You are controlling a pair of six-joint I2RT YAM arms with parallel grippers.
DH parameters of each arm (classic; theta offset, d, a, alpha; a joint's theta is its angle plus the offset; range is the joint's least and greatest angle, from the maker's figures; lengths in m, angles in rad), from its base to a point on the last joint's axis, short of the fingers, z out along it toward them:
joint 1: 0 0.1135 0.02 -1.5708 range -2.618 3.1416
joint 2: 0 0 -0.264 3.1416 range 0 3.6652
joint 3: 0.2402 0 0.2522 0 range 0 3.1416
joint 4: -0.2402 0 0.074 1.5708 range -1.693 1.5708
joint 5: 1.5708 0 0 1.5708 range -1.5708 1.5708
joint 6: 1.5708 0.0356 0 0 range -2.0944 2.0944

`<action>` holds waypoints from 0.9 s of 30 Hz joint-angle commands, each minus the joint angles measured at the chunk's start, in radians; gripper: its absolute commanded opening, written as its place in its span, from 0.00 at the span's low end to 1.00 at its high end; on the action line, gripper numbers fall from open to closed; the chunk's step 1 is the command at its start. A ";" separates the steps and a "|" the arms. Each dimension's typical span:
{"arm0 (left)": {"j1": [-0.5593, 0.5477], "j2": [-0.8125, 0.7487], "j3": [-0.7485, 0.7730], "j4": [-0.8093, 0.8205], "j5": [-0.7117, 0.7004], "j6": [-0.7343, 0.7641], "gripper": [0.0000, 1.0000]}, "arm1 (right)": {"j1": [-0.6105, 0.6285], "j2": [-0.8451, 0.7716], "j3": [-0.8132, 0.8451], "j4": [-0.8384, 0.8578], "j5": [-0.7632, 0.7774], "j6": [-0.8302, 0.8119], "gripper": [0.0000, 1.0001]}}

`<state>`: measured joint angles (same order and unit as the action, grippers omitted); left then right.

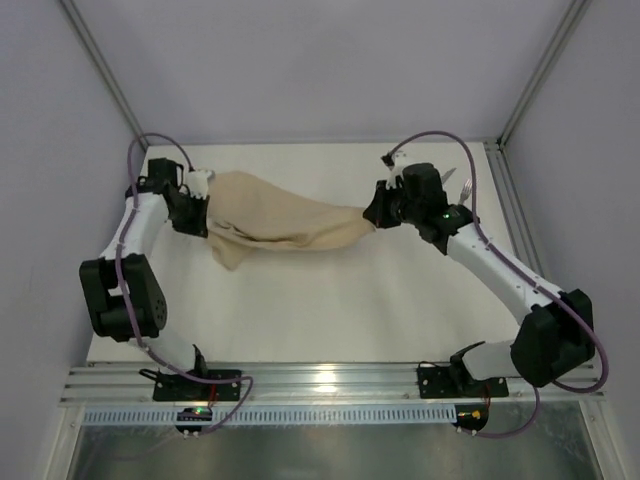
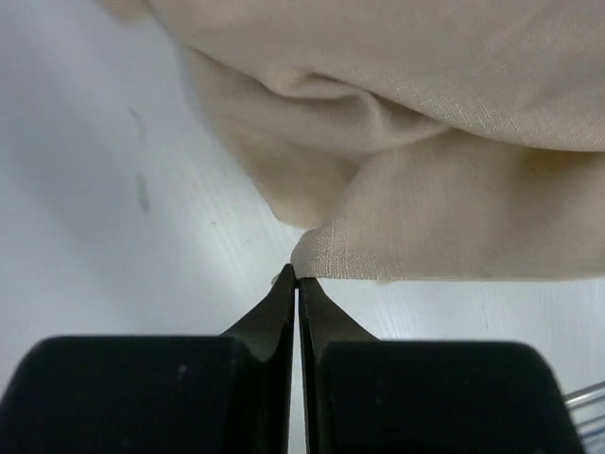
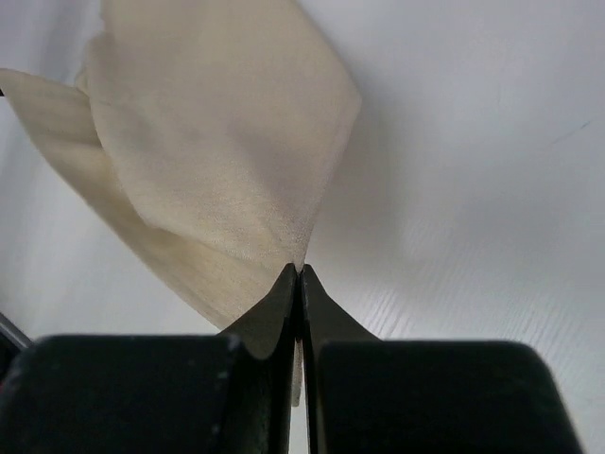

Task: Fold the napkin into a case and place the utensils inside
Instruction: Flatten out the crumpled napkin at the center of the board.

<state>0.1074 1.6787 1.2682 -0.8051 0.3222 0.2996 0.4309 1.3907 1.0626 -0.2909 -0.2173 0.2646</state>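
Note:
The beige napkin (image 1: 280, 215) hangs bunched and stretched between my two grippers above the white table (image 1: 330, 310). My left gripper (image 1: 207, 222) is shut, pinching one corner at its very tips (image 2: 298, 279), with folds of the napkin (image 2: 454, 208) sagging beyond. At the cloth's right end my right gripper (image 1: 371, 215) is shut too; in the right wrist view (image 3: 300, 272) a strip of napkin (image 3: 217, 142) runs down between the fingers. Of the utensils, only a silvery fork head (image 1: 466, 187) and knife blade show, behind the right arm.
White walls and slanted frame posts close in the table at the back and sides. An aluminium rail (image 1: 330, 380) with both arm bases runs along the near edge. A thin metal piece (image 2: 586, 392) shows at the left wrist view's lower right.

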 commanded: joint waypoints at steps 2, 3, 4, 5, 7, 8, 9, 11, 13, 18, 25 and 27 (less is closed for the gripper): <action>-0.003 -0.252 0.209 -0.208 -0.076 0.113 0.00 | -0.012 -0.172 0.190 -0.111 -0.002 -0.085 0.04; -0.003 -0.279 0.282 -0.241 -0.090 0.125 0.00 | -0.011 -0.224 0.215 -0.125 -0.001 -0.093 0.04; -0.002 -0.328 0.321 -0.270 -0.107 0.136 0.00 | -0.011 -0.251 0.238 -0.148 -0.004 -0.099 0.04; -0.003 -0.352 0.356 -0.298 -0.124 0.147 0.00 | -0.012 -0.277 0.276 -0.158 -0.007 -0.108 0.04; -0.003 -0.414 0.474 -0.367 -0.176 0.173 0.00 | -0.011 -0.355 0.325 -0.186 -0.022 -0.114 0.04; -0.003 -0.425 0.520 -0.393 -0.192 0.179 0.00 | -0.011 -0.381 0.339 -0.194 -0.028 -0.117 0.04; -0.002 -0.441 0.619 -0.449 -0.224 0.188 0.00 | -0.011 -0.428 0.364 -0.212 -0.030 -0.116 0.04; -0.002 -0.448 0.715 -0.499 -0.248 0.197 0.00 | -0.011 -0.472 0.382 -0.226 -0.031 -0.114 0.04; -0.003 -0.447 0.811 -0.569 -0.281 0.202 0.00 | -0.012 -0.522 0.396 -0.238 -0.036 -0.099 0.04; -0.003 -0.421 0.994 -0.605 -0.304 0.213 0.00 | -0.011 -0.538 0.402 -0.209 -0.054 -0.051 0.04; -0.003 -0.321 0.938 -0.461 -0.296 0.182 0.00 | -0.087 -0.317 0.485 -0.071 -0.155 0.011 0.04; -0.003 -0.272 0.968 -0.416 -0.310 0.164 0.00 | -0.138 -0.198 0.514 0.020 -0.236 0.076 0.04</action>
<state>0.0940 1.3190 2.2238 -1.2953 0.0879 0.4782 0.3546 1.0634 1.5223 -0.4061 -0.3656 0.2501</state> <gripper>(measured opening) 0.005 0.042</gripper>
